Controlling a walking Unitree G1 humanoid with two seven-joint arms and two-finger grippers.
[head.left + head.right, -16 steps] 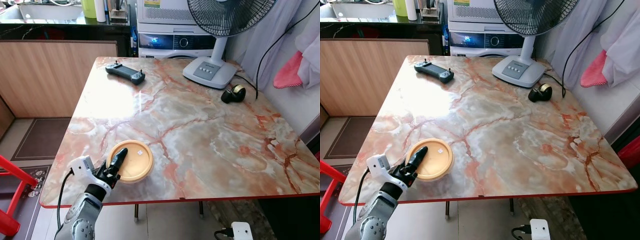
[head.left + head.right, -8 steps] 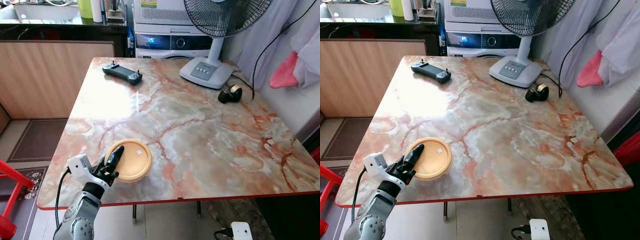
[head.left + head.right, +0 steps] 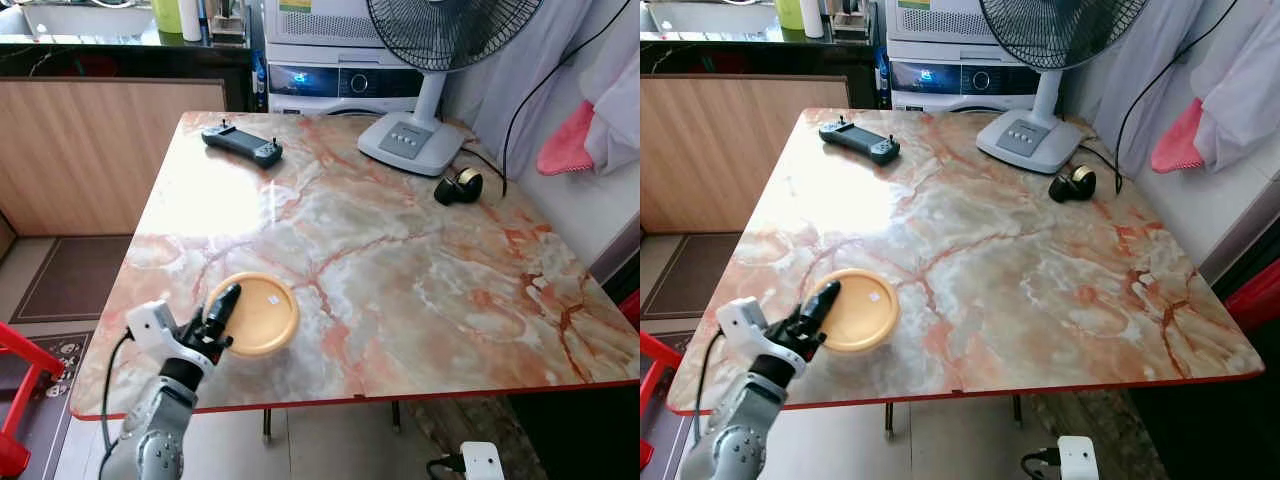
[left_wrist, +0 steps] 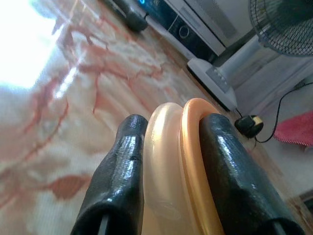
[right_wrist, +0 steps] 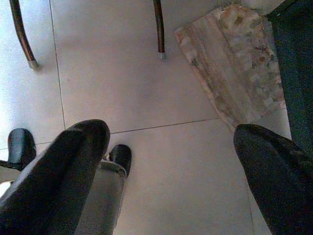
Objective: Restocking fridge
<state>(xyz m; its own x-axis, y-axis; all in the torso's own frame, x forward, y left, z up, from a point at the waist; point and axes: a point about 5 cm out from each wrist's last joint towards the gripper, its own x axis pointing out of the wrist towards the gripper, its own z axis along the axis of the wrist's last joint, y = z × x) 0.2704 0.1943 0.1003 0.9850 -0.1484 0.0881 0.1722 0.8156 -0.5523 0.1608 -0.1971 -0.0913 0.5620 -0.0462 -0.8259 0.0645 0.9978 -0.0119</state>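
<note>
Where the left gripper [image 4: 168,161] clamps, container [image 3: 255,314] rim hides.

I see a marble table [image 3: 400,270] carrying a round container [image 3: 258,315], controller [image 3: 241,144], fan base [image 3: 417,143] and tape roll [image 3: 459,186].

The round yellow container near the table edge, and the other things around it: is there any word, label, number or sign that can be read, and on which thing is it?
Nothing can be read with certainty.
Round yellow container, held by the left gripper: a small white sticker on the lid, too small to read.
White appliance behind the table: a lit blue display and a yellow label on top, both blurred.
White fan base: grey buttons, markings too small.
</note>
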